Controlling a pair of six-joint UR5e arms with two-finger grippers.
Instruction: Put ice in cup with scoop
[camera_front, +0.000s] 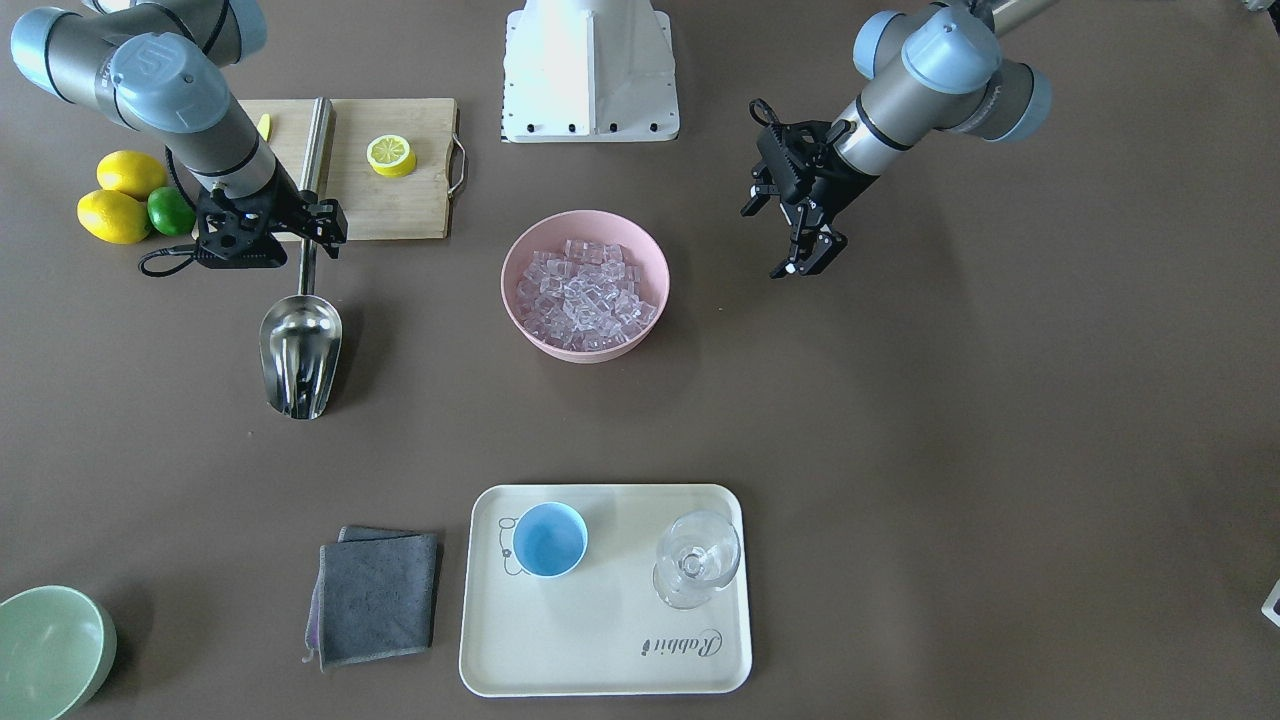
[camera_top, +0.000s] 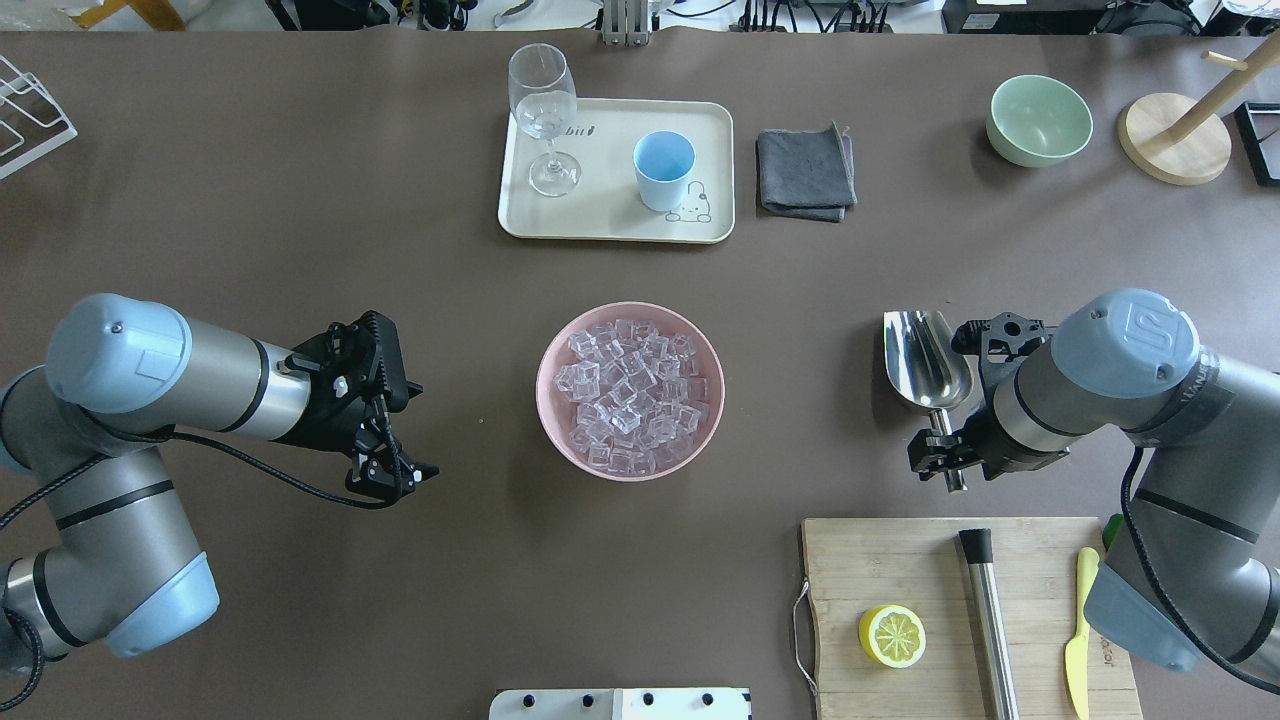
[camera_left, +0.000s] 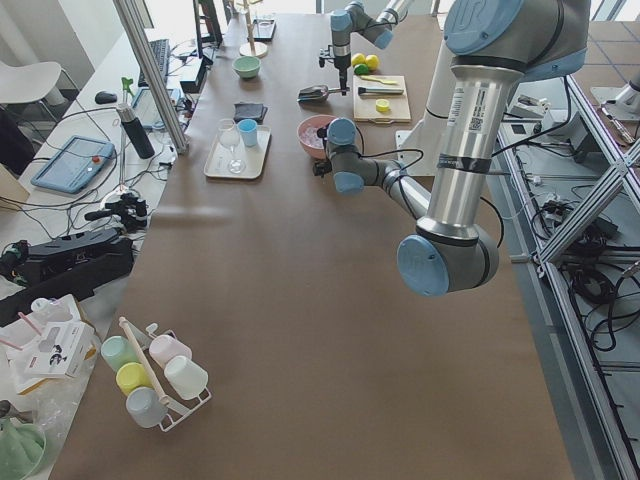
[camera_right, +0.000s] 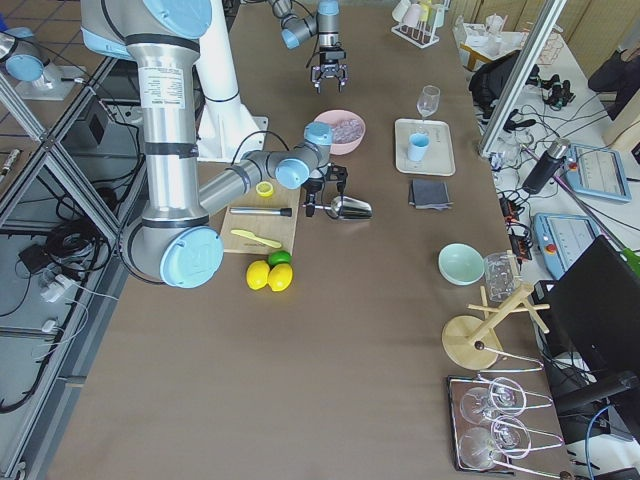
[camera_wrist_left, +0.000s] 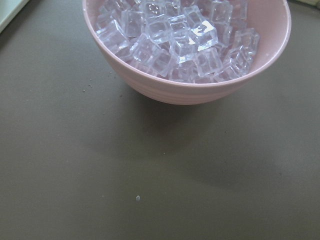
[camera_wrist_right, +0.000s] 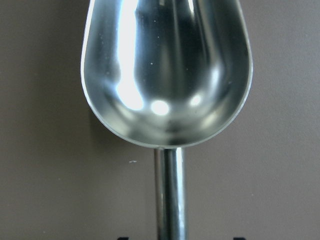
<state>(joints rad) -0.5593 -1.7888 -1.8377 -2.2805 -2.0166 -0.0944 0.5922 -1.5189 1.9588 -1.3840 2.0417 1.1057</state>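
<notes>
The steel scoop (camera_top: 925, 360) lies on the table, its trough empty in the right wrist view (camera_wrist_right: 165, 75). My right gripper (camera_top: 943, 455) is open, with its jaws on either side of the scoop's rod handle. The ice (camera_top: 630, 390) fills a pink bowl (camera_top: 541, 372) at the table's centre. The left wrist view shows the ice (camera_wrist_left: 175, 35) from close by. My left gripper (camera_top: 395, 472) is open and empty, to the left of the bowl. The light-blue cup (camera_top: 664, 165) stands upright and empty on a cream tray (camera_top: 600, 225) at the far side.
A stemmed glass (camera_top: 545, 110) shares the tray. A grey cloth (camera_top: 805, 172) and a green bowl (camera_top: 1040, 120) lie to its right. A cutting board (camera_top: 900, 570) with a lemon half (camera_top: 892, 635), a steel cylinder (camera_top: 988, 610) and a knife (camera_top: 1078, 640) sits on the near side of the scoop.
</notes>
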